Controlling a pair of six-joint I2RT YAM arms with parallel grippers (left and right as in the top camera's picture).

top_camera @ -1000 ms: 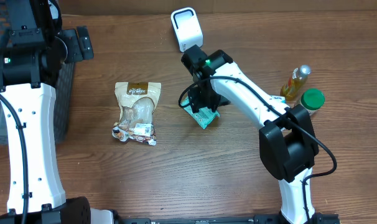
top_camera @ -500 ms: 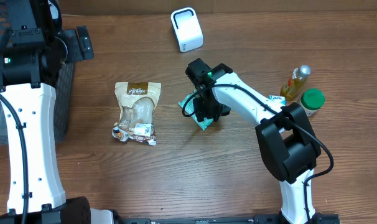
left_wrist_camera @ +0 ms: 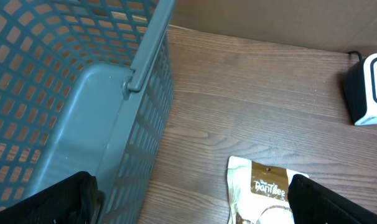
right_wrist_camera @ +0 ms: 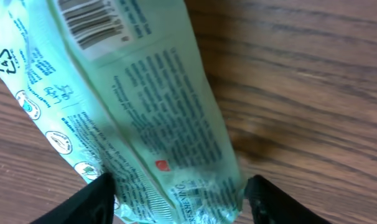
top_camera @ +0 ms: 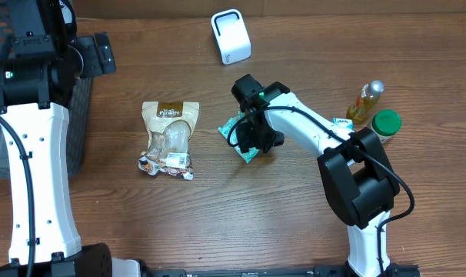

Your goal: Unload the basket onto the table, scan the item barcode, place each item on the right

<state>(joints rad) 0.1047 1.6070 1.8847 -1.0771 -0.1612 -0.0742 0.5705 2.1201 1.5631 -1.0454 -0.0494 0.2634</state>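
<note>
A pale green packet (top_camera: pixel 233 128) lies on the wooden table, and my right gripper (top_camera: pixel 253 138) is down over it. In the right wrist view the packet (right_wrist_camera: pixel 157 112) fills the space between the two black fingertips (right_wrist_camera: pixel 92 200), with its barcode (right_wrist_camera: pixel 92 25) facing up at the far end. The jaws stand open astride the packet, the left finger against its edge and the right one a sliver off it. The white scanner (top_camera: pixel 231 36) stands at the back of the table. My left gripper (left_wrist_camera: pixel 188 208) hangs open over the left side, holding nothing.
A brown snack bag (top_camera: pixel 169 138) lies left of the packet and shows in the left wrist view (left_wrist_camera: pixel 263 186). A grey mesh basket (left_wrist_camera: pixel 64 93) stands at the far left. An oil bottle (top_camera: pixel 365 101) and a green-lidded jar (top_camera: pixel 386 123) stand at the right.
My right gripper has come down lower over the packet, which has shifted slightly left. The left arm has not moved.
</note>
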